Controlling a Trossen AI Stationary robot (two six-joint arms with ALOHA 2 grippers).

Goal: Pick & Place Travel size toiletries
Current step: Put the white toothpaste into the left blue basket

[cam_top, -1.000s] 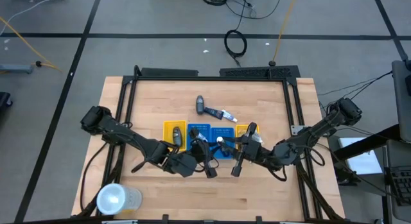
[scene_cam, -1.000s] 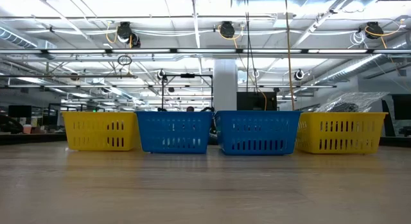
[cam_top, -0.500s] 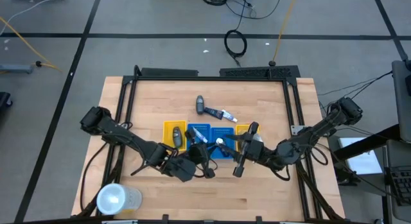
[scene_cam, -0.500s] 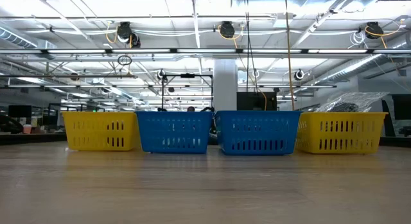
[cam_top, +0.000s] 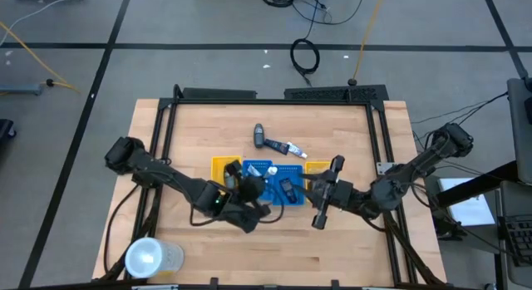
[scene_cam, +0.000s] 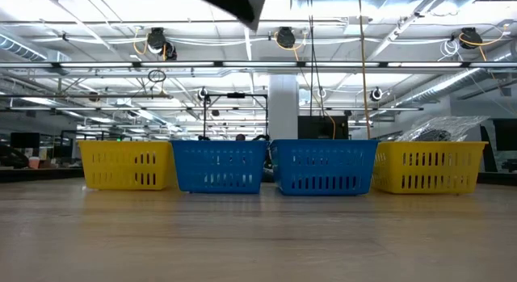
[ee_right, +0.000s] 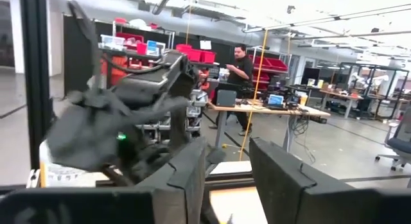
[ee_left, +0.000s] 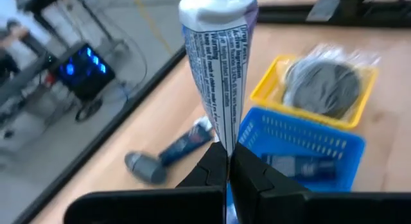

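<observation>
The left gripper (ee_left: 228, 169) has its two fingers squeezed tight on the flat bottom end of a white tube (ee_left: 218, 70). The tube stands up from the fingers with its round cap end far from them. Pinching the thin flat end probably gives a firm hold, because the fat part could slip.

Past the fingers sit the trays. A blue tray (ee_left: 302, 144) is closest, and it has a small blue tube lying inside. Behind it is a yellow tray (ee_left: 308, 115) with a grey mesh puff (ee_left: 324, 83) in it. So I think the white tube is held high to clear the tray walls before it goes in.

Off to one side of the fingers, on the bare table (ee_left: 154, 128), lie a grey little bottle (ee_left: 144, 166), a dark blue tube and a white tube (ee_left: 186, 144), in a row. They have not been put away.

The right gripper (ee_right: 225, 179) has its fingers apart and holds nothing. It waits beside the trays, away from the left arm.
</observation>
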